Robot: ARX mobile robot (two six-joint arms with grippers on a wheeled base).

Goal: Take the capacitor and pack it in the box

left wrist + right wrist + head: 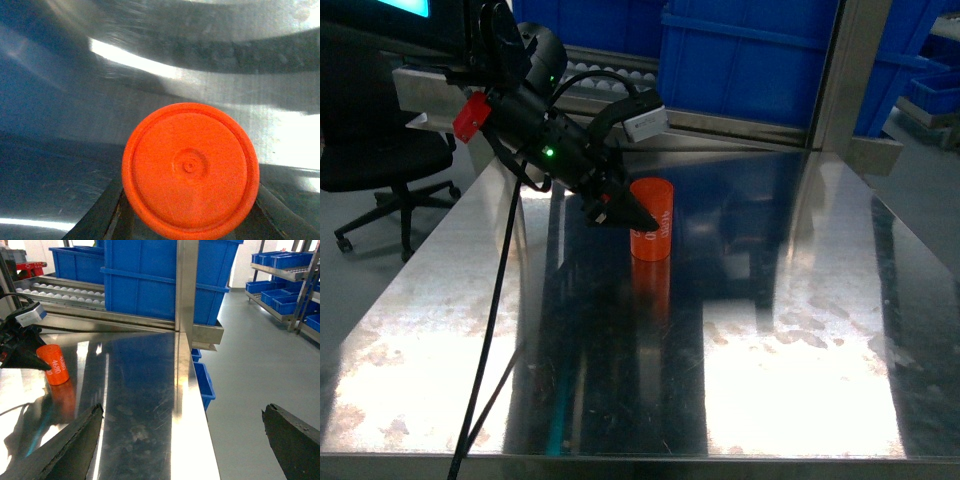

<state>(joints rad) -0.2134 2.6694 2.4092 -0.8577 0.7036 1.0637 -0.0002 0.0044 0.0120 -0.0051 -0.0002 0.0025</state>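
Head high, forward-down; wrists close, all sharing capacitor [651, 218].

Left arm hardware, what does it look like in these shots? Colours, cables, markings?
The left arm is black and bulky, with a red block on its side, a small green indicator light and a white-grey module near the wrist. Black cables trail down from it. The left pincer has dark, tapered fingers.

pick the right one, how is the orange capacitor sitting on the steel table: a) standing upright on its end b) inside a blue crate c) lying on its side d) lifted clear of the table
a: the capacitor stands on its end on the steel table, with the left gripper around it, a finger on either side in the left wrist view.
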